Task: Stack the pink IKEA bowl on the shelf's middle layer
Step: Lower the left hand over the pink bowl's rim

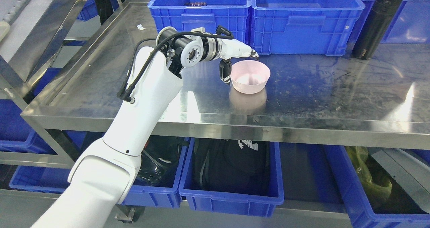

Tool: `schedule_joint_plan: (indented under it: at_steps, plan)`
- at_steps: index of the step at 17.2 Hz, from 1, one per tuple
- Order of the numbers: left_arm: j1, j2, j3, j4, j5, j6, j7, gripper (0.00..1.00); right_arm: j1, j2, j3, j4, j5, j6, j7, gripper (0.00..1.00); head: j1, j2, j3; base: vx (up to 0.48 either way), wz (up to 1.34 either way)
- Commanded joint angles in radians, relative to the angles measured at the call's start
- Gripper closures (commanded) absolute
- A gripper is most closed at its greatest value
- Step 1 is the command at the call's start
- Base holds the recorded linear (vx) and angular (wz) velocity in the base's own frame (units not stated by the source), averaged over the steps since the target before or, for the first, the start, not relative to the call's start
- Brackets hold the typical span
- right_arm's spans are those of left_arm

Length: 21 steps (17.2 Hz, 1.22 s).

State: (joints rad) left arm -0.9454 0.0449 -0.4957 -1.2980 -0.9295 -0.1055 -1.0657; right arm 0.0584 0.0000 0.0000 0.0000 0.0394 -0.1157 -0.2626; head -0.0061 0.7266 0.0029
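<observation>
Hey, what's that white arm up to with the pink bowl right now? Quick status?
Left hand at pink bowl, fingers at its left rim, grip unconfirmed. Bowl upright on steel shelf, alone. Right arm out of view. Blue crates and black flask behind, clear of it.

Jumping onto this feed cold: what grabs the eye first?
The white left hand reaching across the steel shelf, fingers open at the near-left rim of the pink bowl, which sits mid-shelf. Behind it two big blue bins line the back edge, and a black flask stands upright at the far right.
</observation>
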Motion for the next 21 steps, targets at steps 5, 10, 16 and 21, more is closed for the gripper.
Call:
schedule_joint_plan:
  at_steps: [5, 10, 16, 21]
  plan:
    - [0.016, -0.027, -0.047, 0.1, 0.008, -0.013, 0.03, 0.13, 0.0, -0.017, 0.005, -0.017, 0.0, 0.001, 0.0, 0.0, 0.0, 0.0, 0.0, 0.0, 0.0]
    - [0.013, -0.027, -0.049, 0.118, 0.008, -0.013, 0.021, 0.15, 0.0, -0.017, 0.003, -0.017, 0.0, 0.001, 0.0, 0.0, 0.0, 0.0, 0.0, 0.0, 0.0]
    - [0.014, -0.027, -0.044, 0.178, -0.008, -0.017, 0.027, 0.23, 0.0, -0.017, 0.005, -0.017, -0.001, 0.001, 0.0, 0.0, 0.0, 0.0, 0.0, 0.0, 0.0]
    - [0.028, -0.027, -0.017, 0.184, 0.001, -0.058, 0.03, 0.45, 0.0, -0.017, 0.005, -0.017, 0.0, 0.001, 0.0, 0.0, 0.0, 0.0, 0.0, 0.0, 0.0]
